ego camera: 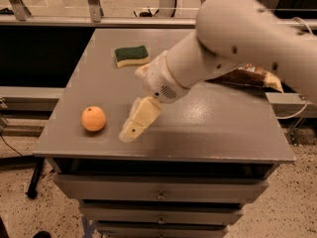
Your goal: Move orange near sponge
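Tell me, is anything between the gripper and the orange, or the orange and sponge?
Nothing visible. The gripper is just beside the orange, apart from it; only bare table lies between orange and sponge.

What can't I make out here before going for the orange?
Camera view:
The bag: mostly hidden behind the arm.
The arm: cut off by the right edge.
The claw, beside the orange near the table's front edge: its exact height above the table is unclear.
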`<state>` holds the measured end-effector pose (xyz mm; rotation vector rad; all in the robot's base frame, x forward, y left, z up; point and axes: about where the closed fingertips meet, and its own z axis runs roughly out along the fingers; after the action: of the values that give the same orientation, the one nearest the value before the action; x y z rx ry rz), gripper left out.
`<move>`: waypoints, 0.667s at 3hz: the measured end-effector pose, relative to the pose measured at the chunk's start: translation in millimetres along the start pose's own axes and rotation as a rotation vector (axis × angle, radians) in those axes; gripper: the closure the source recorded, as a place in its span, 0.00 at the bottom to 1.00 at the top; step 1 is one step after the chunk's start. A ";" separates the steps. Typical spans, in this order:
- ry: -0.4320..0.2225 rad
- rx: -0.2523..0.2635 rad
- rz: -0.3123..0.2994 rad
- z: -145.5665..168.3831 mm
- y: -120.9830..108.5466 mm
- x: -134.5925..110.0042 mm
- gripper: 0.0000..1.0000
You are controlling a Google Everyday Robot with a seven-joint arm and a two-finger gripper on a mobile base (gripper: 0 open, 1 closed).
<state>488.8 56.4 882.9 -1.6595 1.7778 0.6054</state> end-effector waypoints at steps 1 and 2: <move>-0.135 -0.023 0.012 55.7 -8.5 -38.5 0.00; -0.235 -0.033 0.025 91.9 -9.7 -60.7 0.00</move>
<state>511.4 162.7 862.4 -1.5204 1.6288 0.8105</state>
